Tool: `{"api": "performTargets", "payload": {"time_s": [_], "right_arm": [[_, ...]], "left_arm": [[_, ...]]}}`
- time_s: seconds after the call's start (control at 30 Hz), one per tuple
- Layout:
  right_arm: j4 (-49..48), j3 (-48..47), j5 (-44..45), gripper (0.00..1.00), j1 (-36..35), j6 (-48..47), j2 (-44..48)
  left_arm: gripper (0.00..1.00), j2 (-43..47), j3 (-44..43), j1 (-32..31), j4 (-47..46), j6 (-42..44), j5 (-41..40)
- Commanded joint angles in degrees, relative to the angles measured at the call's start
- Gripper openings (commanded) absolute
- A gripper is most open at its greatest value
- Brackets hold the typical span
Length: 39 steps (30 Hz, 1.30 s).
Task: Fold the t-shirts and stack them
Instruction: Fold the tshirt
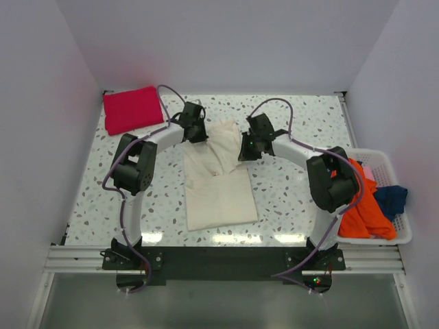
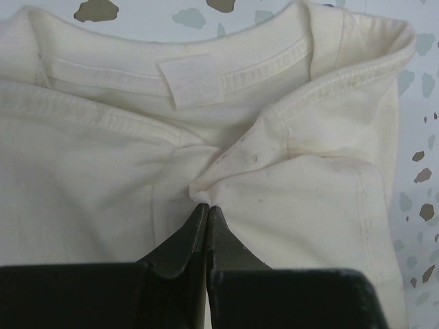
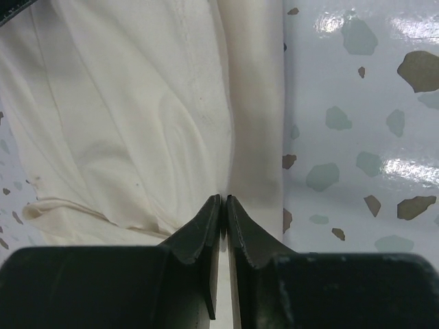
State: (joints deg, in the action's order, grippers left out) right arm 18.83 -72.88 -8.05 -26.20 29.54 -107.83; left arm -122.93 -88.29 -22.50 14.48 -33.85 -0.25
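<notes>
Red tee [image 1: 132, 108]: folded flat at the far left corner of the table [image 1: 302, 116]. Judged finished and the likely base of the stack.
Left gripper [image 2: 207, 204]: jaws closed to a sliver, pinching a pucker of cream cloth just below the collar and its label.
Cream tee [image 1: 218, 188]: mid-table, between the two grippers. The near part lies as a narrow flat panel; the far part is gathered and bunched toward the middle. Judged mid-fold.
Right gripper [image 3: 223, 199]: jaws all but shut, nipping the cream tee along its right edge, with bare table just beside.
Basket [image 1: 374, 152]: at the right edge of the table.
Orange tee [image 1: 367, 205]: heaped loose in the basket, unfolded.
Blue tee [image 1: 391, 199]: crumpled at the basket's right side, unfolded.
Done: one tee of five visible, by this reading.
In hand: the cream tee's collar end, apparently about to be laid over the flat panel.
Outstanding: finish the cream fold, put it with the red tee, then fold and stack the orange, blue and pink ones. Judged well under halfway.
</notes>
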Motion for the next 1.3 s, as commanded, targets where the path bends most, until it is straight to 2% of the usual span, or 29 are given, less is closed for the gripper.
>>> {"api": "performTargets", "payload": {"time_s": [0.0,0.2,0.3,0.4,0.53,0.9,1.27], "right_arm": [[0.16,-2.61,0.50,0.12,0.01,-0.98,2.27],[-0.99,-4.81,-1.17,0.08,-1.58,-0.71,1.48],[-1.86,-6.30,-1.79,0.07,-3.16,-0.54,0.69],[-2.57,-8.15,-2.58,0.07,-5.09,-0.36,-0.45],[-3.53,-10.35,-3.46,0.07,-8.33,-0.27,-2.03],[-6.35,-14.04,-5.39,0.07,-15.64,-0.80,-7.30],[-7.05,-14.13,-5.83,0.09,-18.36,-1.24,-9.50]], "left_arm": [[0.00,0.68,-1.36,1.06,-1.39,0.10,-0.36],[0.01,1.56,0.31,1.76,-2.35,0.18,-0.01],[0.21,3.13,1.54,2.37,-3.67,0.01,1.12],[0.31,5.33,3.21,2.99,-4.98,-0.08,2.09],[0.38,7.79,4.35,3.78,-5.60,-0.87,3.85],[0.46,17.37,12.17,7.38,-4.46,-6.14,5.26],[0.50,20.02,19.73,7.82,-5.78,-7.11,6.40]]}}
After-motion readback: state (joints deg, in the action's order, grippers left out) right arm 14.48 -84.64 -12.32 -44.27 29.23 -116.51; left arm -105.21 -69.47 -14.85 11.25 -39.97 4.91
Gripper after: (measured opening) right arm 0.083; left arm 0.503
